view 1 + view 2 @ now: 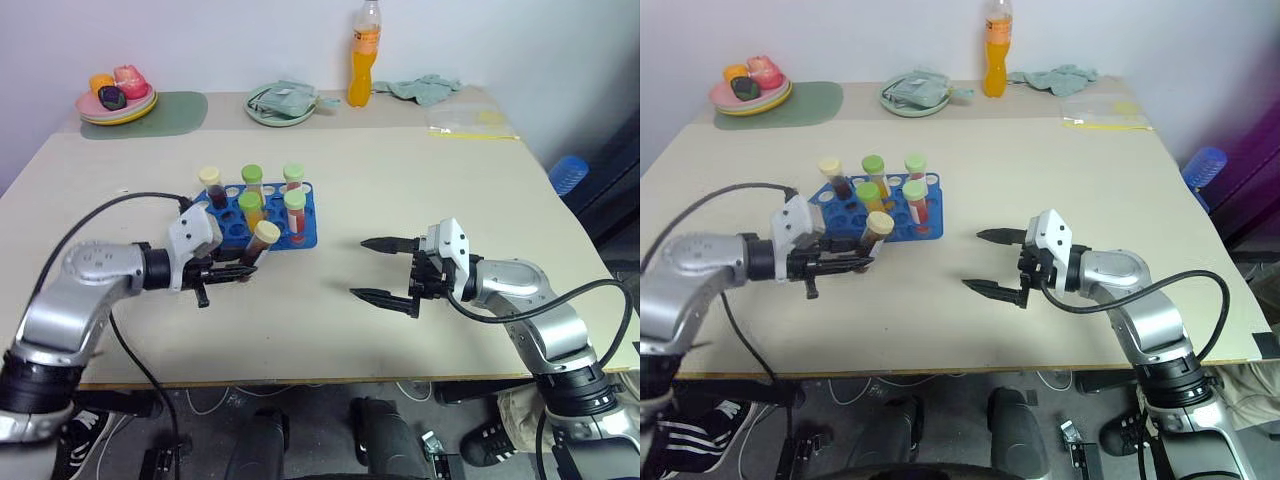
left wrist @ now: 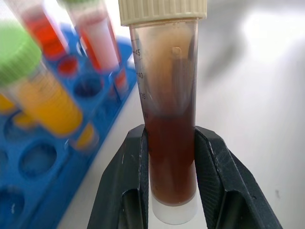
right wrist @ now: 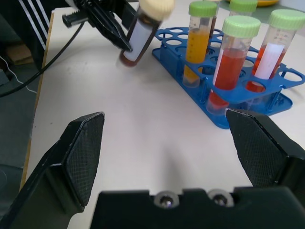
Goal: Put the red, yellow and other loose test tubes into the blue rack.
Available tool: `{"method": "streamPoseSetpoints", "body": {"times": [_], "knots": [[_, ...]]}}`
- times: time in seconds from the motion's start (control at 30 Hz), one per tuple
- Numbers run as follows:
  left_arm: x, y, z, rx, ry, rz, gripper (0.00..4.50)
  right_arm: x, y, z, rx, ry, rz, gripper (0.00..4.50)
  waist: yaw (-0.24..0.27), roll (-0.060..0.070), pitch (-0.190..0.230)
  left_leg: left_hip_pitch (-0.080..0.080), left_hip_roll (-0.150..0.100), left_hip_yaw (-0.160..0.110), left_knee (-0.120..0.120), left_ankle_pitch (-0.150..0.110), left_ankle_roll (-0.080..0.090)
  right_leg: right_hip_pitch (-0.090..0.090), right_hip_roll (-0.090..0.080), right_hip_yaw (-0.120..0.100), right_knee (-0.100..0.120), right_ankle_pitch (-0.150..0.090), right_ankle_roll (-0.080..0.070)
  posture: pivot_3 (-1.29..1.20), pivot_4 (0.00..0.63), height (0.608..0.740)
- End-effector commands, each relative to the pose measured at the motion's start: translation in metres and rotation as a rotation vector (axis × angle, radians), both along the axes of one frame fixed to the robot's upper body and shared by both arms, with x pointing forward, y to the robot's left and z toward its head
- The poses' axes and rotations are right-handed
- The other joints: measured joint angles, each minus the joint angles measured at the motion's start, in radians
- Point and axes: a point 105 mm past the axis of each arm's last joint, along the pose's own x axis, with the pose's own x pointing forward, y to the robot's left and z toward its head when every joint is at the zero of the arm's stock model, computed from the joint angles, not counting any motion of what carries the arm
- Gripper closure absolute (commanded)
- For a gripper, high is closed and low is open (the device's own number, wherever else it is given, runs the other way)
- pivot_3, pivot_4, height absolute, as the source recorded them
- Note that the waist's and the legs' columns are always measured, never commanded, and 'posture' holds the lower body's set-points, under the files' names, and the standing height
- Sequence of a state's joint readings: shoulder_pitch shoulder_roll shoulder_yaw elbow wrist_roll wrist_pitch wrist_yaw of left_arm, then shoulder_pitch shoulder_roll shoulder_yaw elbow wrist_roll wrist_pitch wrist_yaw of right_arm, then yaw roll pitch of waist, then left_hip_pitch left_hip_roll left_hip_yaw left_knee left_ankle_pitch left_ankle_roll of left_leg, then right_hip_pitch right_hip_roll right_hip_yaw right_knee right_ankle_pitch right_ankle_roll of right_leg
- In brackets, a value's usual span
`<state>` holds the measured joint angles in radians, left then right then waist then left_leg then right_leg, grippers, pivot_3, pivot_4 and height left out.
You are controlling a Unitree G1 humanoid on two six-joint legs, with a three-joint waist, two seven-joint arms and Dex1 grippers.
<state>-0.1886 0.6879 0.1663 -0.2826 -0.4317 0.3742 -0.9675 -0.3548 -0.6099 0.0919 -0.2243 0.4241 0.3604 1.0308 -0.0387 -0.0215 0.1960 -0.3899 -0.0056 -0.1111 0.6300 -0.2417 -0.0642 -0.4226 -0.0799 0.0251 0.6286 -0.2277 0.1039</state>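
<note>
Gripper on the left (image 1: 232,270) clamps a cream-capped tube of brown liquid (image 1: 255,252), tilted just in front of the blue rack (image 1: 300,232) above the worktop (image 1: 400,170). Tilted so, it could knock the standing green-capped tubes (image 1: 294,212) or miss its hole. Right gripper (image 1: 385,268) hovers spread wide, pointing left, empty.

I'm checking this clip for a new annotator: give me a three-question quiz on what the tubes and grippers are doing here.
1. True or false: the right gripper holds a tube.
2. What cap colour has the tube in the left gripper: A green, B cream, C blue?
3. How many tubes stand in the blue rack?

Key: 1 false, its jaws stand open and empty. 2 B, cream, with dark brown liquid. 3 five: four green-capped, one cream-capped.
</note>
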Motion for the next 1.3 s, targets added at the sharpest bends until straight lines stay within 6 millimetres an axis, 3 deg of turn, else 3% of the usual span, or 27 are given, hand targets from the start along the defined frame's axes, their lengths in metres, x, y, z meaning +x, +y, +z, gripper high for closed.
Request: {"method": "streamPoseSetpoints", "body": {"times": [0.03, 0.23, 0.5, 0.63, 0.73, 0.9, 1.3], "knots": [[-0.006, 0.014, 0.030, -0.124, -0.171, 0.076, 3.71, 0.002, -0.002, 0.014, 0.007, -0.050, 0.014, 0.00, 0.002, 0.000, 0.000, 0.000, 0.000, 0.000, 0.000, 0.000, 0.000, 0.000, 0.000, 0.000, 0.000, 0.000, 0.000, 0.00, 0.150, 0.740], [0.007, 0.049, 0.051, -0.313, -0.410, 0.313, 3.71, 0.004, -0.003, 0.015, 0.006, -0.051, 0.018, 0.00, 0.025, 0.001, -0.001, 0.001, 0.000, 0.000, 0.002, 0.000, 0.000, 0.002, 0.000, 0.000, -0.001, 0.000, 0.000, 0.00, 0.150, 0.740], [0.033, 0.083, 0.050, -0.479, -0.500, 0.643, 3.71, 0.002, -0.003, 0.016, 0.010, -0.054, 0.016, 0.00, 0.026, 0.000, -0.001, 0.001, -0.001, 0.000, 0.002, 0.000, 0.000, 0.003, 0.000, 0.000, -0.001, 0.002, 0.003, 0.00, 0.150, 0.740], [0.052, 0.070, 0.032, -0.489, -0.487, 0.651, 3.71, 0.002, -0.001, 0.014, 0.014, -0.057, 0.007, 0.00, 0.026, 0.000, -0.001, 0.002, -0.001, 0.000, 0.002, 0.000, 0.000, 0.004, 0.000, 0.000, -0.001, 0.002, 0.003, 0.00, 0.150, 0.740], [0.053, 0.056, 0.020, -0.476, -0.465, 0.627, 3.71, 0.002, -0.002, 0.016, 0.022, -0.063, -0.009, 0.00, 0.026, 0.000, -0.001, 0.002, -0.001, 0.000, 0.002, 0.000, 0.000, 0.004, 0.000, 0.000, -0.001, 0.002, 0.003, 0.00, 0.150, 0.740], [0.049, 0.049, -0.004, -0.444, -0.400, 0.655, 3.71, 0.000, -0.006, 0.015, 0.018, -0.059, -0.027, 0.00, 0.022, 0.000, -0.001, 0.003, -0.001, 0.000, 0.001, 0.000, 0.000, 0.004, 0.000, 0.000, -0.001, 0.002, 0.003, 0.00, 0.150, 0.740], [0.054, 0.035, -0.013, -0.402, -0.362, 0.692, 3.71, 0.000, -0.005, 0.015, 0.015, -0.059, -0.034, 0.00, 0.026, 0.000, -0.001, 0.003, -0.001, 0.000, 0.002, 0.000, 0.000, 0.005, 0.001, 0.000, -0.001, 0.002, 0.003, 0.00, 0.150, 0.740]]}}
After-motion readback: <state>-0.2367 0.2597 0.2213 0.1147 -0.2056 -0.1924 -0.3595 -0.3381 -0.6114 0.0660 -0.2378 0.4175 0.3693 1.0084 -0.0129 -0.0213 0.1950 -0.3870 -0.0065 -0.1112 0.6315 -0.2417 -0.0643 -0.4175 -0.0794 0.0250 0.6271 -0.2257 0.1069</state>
